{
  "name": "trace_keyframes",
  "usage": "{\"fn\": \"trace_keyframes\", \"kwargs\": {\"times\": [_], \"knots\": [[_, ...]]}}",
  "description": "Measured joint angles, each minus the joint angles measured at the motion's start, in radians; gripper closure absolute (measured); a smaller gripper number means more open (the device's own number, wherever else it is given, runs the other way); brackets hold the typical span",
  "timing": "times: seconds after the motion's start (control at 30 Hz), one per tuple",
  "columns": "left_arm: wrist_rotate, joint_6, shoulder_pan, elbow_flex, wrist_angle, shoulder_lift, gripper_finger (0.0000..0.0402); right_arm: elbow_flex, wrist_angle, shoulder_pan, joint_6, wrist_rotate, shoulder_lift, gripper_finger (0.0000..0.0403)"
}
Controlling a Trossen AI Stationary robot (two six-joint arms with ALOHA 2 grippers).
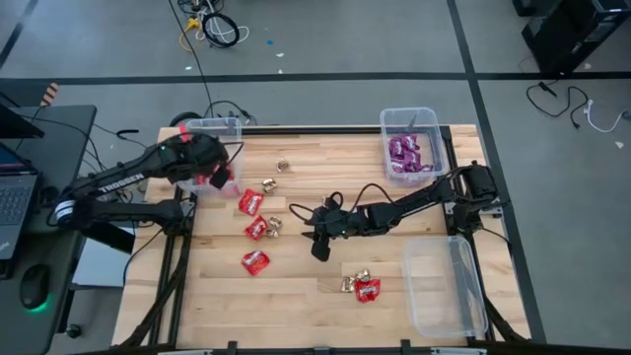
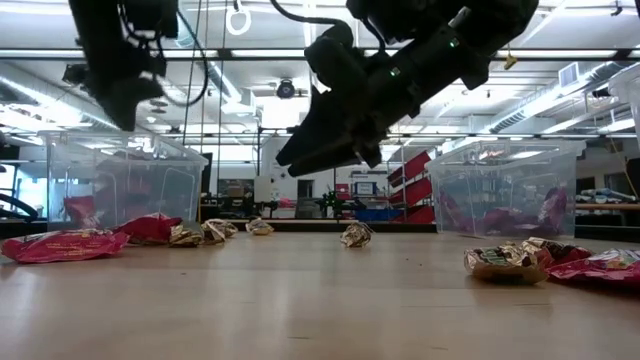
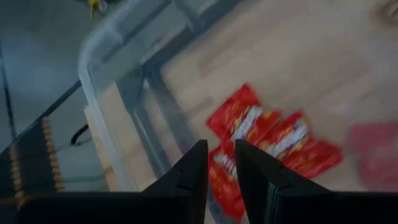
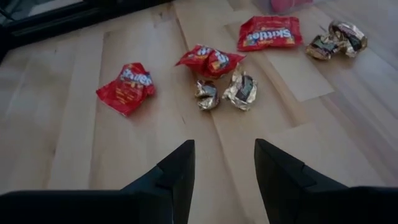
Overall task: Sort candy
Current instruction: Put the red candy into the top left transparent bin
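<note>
Red candy packets (image 1: 256, 229) and small gold pieces (image 1: 275, 225) lie scattered flat on the wooden table. More red packets (image 3: 267, 134) lie in the clear bin (image 1: 212, 133) at the far left. My left gripper (image 3: 221, 165) hovers above that bin, pointing steeply down, open by a narrow gap with nothing between the fingers. My right gripper (image 4: 224, 165) hangs open over the table's middle (image 1: 317, 237), clear of the wood. Ahead of it lie a red packet (image 4: 209, 60) and two gold pieces (image 4: 242, 90). Purple packets (image 1: 406, 155) fill the far-right bin.
A clear bin (image 1: 444, 286) with nothing in it stands at the near right. A red packet and gold pieces (image 1: 363, 286) lie just left of it, and a lone gold piece (image 1: 283, 166) lies toward the far edge. A laptop and a mouse sit off the table's left.
</note>
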Motion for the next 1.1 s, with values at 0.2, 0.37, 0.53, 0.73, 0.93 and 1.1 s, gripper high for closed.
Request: {"fn": "trace_keyframes", "kwargs": {"times": [0.2, 0.37, 0.53, 0.73, 0.93, 1.1], "knots": [[0.036, 0.082, -0.089, 0.081, 0.112, -0.009, 0.0318, 0.0, 0.012, 0.0, -0.003, 0.0, 0.0, 0.0252], [0.19, 0.174, -0.193, 0.086, 0.244, -0.022, 0.0318, 0.0, 0.013, 0.0, -0.001, 0.0, 0.0, 0.0252], [0.385, 0.18, -0.289, 0.082, 0.252, -0.02, 0.0318, 0.0, 0.015, -0.001, -0.002, 0.0, 0.0, 0.0252], [0.514, 0.155, -0.392, 0.02, 0.249, -0.019, 0.0318, 0.0, 0.015, -0.007, -0.003, 0.0, 0.0, 0.0252], [0.551, 0.049, -0.482, -0.044, 0.25, -0.019, 0.0318, 0.0, 0.015, -0.008, -0.004, 0.0, 0.0, 0.0252], [0.574, 0.047, -0.56, -0.101, 0.272, -0.019, 0.0318, 0.0, 0.015, -0.008, -0.004, 0.0, 0.0, 0.0252]]}}
